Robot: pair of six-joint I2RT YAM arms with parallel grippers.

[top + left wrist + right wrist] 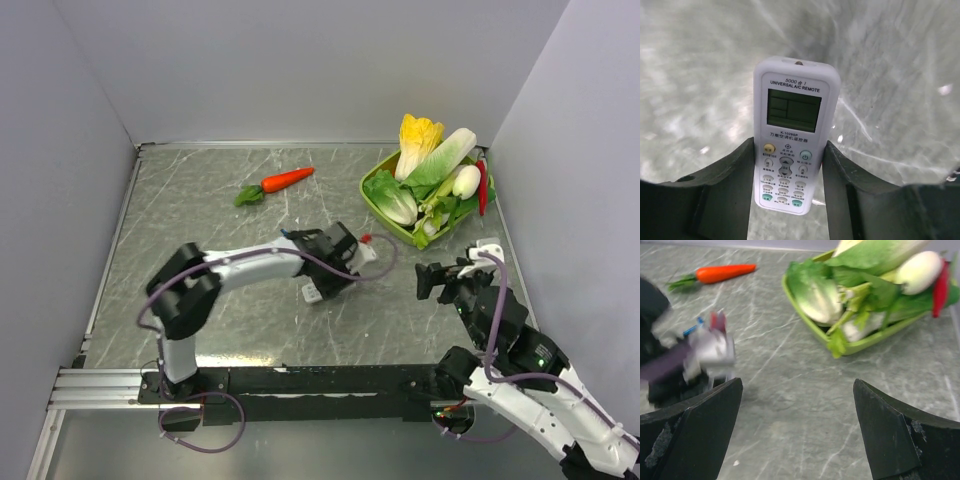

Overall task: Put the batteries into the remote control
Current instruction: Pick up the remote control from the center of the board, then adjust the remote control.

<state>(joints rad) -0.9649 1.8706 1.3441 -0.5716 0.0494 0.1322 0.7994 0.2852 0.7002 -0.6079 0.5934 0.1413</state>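
The remote control (790,110) is a white bar with a display and buttons facing the left wrist camera. My left gripper (787,145) is shut on its lower sides and holds it off the table. From above, the left gripper (322,280) is mid-table with the remote's end (313,292) sticking out. My right gripper (432,278) is to its right, open and empty, over bare table in its wrist view (797,382). No battery shows clearly. A small blue streak beside the blurred left gripper in the right wrist view cannot be identified.
A green tray (378,212) of leafy vegetables, a white radish and a red chilli stands at the back right, also in the right wrist view (875,337). An orange carrot (287,180) lies at the back centre. Grey walls close in three sides.
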